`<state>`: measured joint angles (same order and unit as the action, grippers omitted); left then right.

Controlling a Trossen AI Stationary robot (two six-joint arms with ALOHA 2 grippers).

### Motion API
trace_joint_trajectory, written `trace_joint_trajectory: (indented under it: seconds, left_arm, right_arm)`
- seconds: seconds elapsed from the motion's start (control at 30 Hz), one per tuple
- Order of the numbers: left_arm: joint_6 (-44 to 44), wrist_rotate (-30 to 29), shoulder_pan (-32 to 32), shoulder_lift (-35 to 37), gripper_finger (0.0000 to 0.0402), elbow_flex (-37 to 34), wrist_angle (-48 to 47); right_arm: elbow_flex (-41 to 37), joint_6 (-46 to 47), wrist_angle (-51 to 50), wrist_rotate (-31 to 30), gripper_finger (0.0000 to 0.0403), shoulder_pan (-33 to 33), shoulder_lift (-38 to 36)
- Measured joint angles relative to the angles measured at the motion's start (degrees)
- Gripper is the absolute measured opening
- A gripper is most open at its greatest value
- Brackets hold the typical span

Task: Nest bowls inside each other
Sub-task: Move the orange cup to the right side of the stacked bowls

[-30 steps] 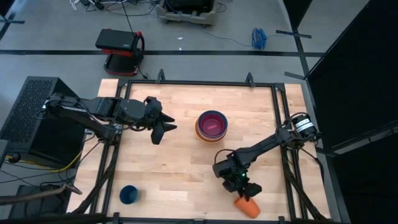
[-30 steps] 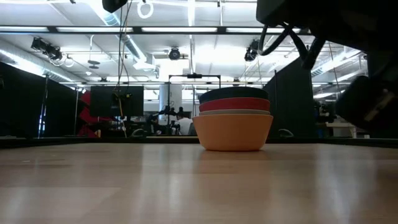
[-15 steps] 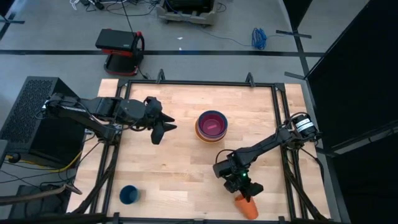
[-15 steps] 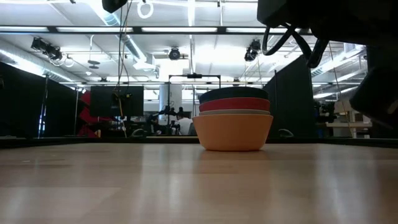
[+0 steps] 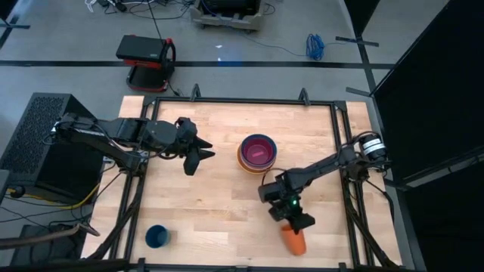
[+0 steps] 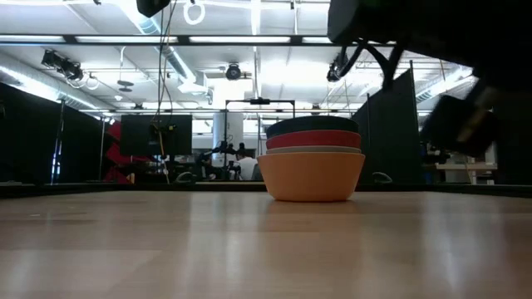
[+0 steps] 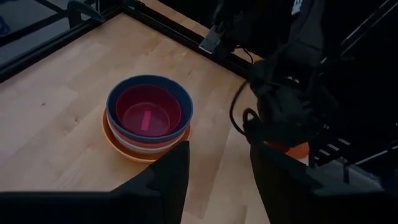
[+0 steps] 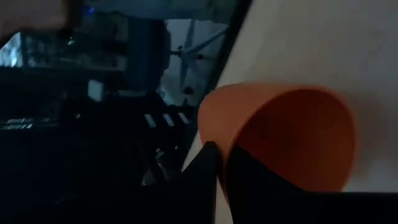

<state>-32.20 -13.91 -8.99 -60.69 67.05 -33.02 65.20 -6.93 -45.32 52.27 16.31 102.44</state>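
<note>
The bowls (image 5: 258,153) stand nested in one stack at mid table, orange at the bottom, then white, red and teal-blue, with magenta innermost (image 7: 148,118); the low view shows the bowl stack (image 6: 312,170) from the side. My left gripper (image 5: 198,156) hovers open to the stack's left, its fingertips (image 7: 217,180) apart and empty. My right gripper (image 5: 297,224) is near the table's front right, shut on a small orange cup (image 5: 295,239). My right gripper pinches the cup's wall at its rim (image 8: 219,144), one finger (image 8: 267,186) inside the cup and the other (image 8: 202,180) outside. The fingers slant down from the far side. The cup is tilted, its mouth toward the gripper and its base toward the near edge.
A small dark blue cup (image 5: 156,236) stands near the front left corner. A black frame (image 5: 339,151) borders the wooden table. Bare wood lies between the stack and the near edge.
My right gripper has shut on the orange cup's rim, then drawn back toward the far edge and slightly up and left. The cup has come along with it, turning from a slant toward the right edge until its base points to the near edge.
</note>
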Motion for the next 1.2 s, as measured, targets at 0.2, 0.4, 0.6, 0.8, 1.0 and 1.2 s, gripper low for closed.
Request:
trace_joint_trajectory:
  seconds: [0.2,0.4,0.6,0.8,1.0,1.2]
  left_arm:
    - [0.43,-0.02,0.00,0.00,0.0158,-0.02,0.13]
    - [0.48,-0.02,-0.01,0.00,0.0158,-0.01,0.17]
    - [0.73,-0.02,-0.01,0.00,0.0158,-0.02,0.18]
    - [1.05,-0.02,-0.01,0.00,0.0158,-0.01,0.16]
    - [1.38,-0.02,-0.01,0.00,0.0158,-0.01,0.15]
    - [1.82,-0.02,-0.01,0.00,0.0158,0.00,0.13]
  right_arm:
    - [1.02,0.62,-4.11,-3.64,0.0001,-3.73,-2.66]
    - [3.44,0.54,-10.72,-7.62,0.0001,-7.84,-6.27]
    - [5.83,-1.90,-20.24,-15.86,0.0001,-10.20,-7.30]
    - [8.06,-1.16,-21.91,-23.64,0.0001,-13.93,-7.39]
    - [10.29,-0.43,-23.58,-31.42,0.0001,-17.67,-7.49]
    - [12.19,-0.60,-26.02,-38.37,0.0000,-21.55,-7.81]
